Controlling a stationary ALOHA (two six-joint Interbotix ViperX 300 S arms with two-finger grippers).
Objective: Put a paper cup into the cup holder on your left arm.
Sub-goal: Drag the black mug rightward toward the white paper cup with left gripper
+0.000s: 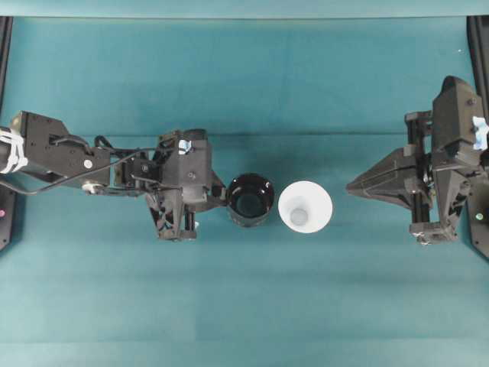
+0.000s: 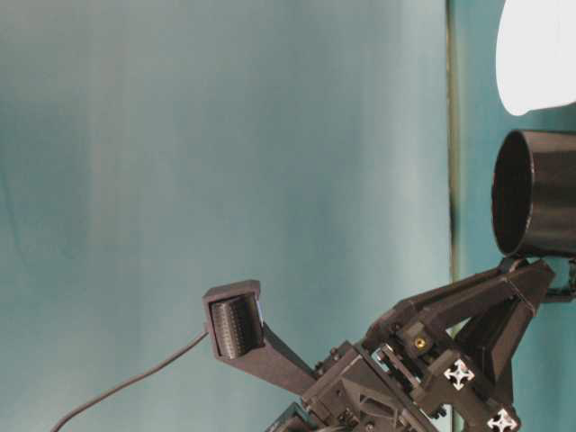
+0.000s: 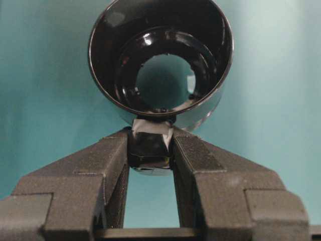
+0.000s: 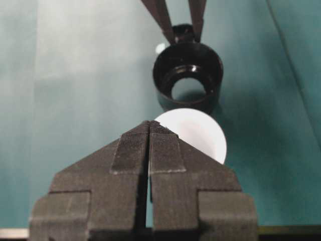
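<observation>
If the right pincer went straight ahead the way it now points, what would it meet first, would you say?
Most likely the paper cup: it stands directly ahead of the shut right pincer, with the cup holder just beyond it. Depth is hard to judge.

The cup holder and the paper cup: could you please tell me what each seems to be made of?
The cup holder: probably hard plastic, glossy black, judging by sharp highlights on its inner rings. The paper cup: seemingly thin paper, matte white, with no glare.
</observation>
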